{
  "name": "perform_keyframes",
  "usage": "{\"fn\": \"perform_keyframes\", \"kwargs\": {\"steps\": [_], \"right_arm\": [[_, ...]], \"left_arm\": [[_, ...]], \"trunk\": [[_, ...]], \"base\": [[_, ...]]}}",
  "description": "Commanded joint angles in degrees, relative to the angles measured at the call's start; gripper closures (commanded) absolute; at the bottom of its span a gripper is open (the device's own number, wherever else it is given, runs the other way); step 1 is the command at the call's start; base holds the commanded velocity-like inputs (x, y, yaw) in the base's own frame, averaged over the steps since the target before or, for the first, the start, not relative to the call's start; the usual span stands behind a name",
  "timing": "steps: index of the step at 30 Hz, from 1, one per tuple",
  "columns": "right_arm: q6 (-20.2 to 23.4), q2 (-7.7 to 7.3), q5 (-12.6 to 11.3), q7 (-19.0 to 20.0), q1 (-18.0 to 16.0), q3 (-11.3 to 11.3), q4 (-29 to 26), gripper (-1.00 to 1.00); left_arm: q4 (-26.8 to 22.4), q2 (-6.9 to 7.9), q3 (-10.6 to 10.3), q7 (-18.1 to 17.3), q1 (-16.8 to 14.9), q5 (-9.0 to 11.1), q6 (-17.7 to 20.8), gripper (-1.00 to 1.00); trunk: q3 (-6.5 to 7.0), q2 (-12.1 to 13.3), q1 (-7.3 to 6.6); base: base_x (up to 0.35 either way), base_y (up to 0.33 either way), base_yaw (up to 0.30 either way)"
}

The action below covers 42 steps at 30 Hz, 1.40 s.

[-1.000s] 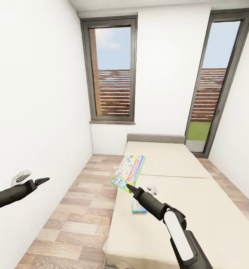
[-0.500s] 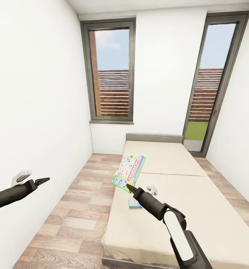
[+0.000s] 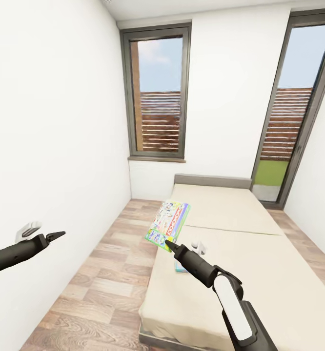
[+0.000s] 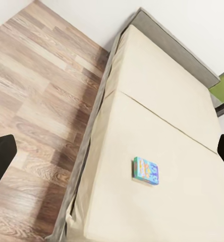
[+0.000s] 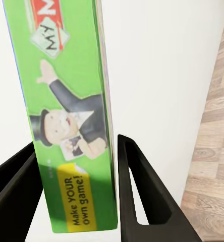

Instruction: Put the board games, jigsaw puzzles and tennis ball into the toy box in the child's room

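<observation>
Here, right tool (image 3: 166, 241) clamps green board game (image 3: 168, 225) by lower edge, box raised, tilted, above near side of bed (image 3: 260, 273). Second board game (image 4: 146, 170) lies flat on bed, just beyond right tool. Left tool (image 3: 44, 233) hangs spread wide, empty, over wood floor (image 3: 104, 273) beside bed.

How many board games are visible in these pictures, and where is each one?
2. One green board game is held up in the right hand over the bed's edge; one blue board game lies flat on the bed. Others may be out of view.
</observation>
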Motion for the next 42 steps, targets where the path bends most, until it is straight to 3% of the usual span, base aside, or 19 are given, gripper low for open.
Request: {"fn": "perform_keyframes", "kwargs": {"steps": [1, 25, 42], "right_arm": [[0.26, 0.02, -0.1, 0.1, -0.04, -0.07, -0.03, 1.0], [0.25, 0.1, 0.02, 0.02, -0.04, 0.0, -0.03, 1.0], [0.24, 0.15, 0.1, 0.01, -0.04, 0.01, 0.06, 1.0]], "left_arm": [[-0.02, -0.02, 0.06, -0.18, -0.08, 0.03, 0.44, -1.0], [-0.03, -0.02, -0.2, -0.16, -0.08, -0.03, 0.32, -1.0], [-0.03, -0.04, -0.2, -0.11, -0.08, -0.03, 0.32, -1.0]], "trunk": [[-0.09, -0.07, 0.01], [-0.09, -0.07, 0.01], [-0.09, -0.07, 0.01]], "base": [[0.0, -0.222, 0.205], [-0.002, -0.299, 0.245], [-0.137, -0.285, 0.291]]}}
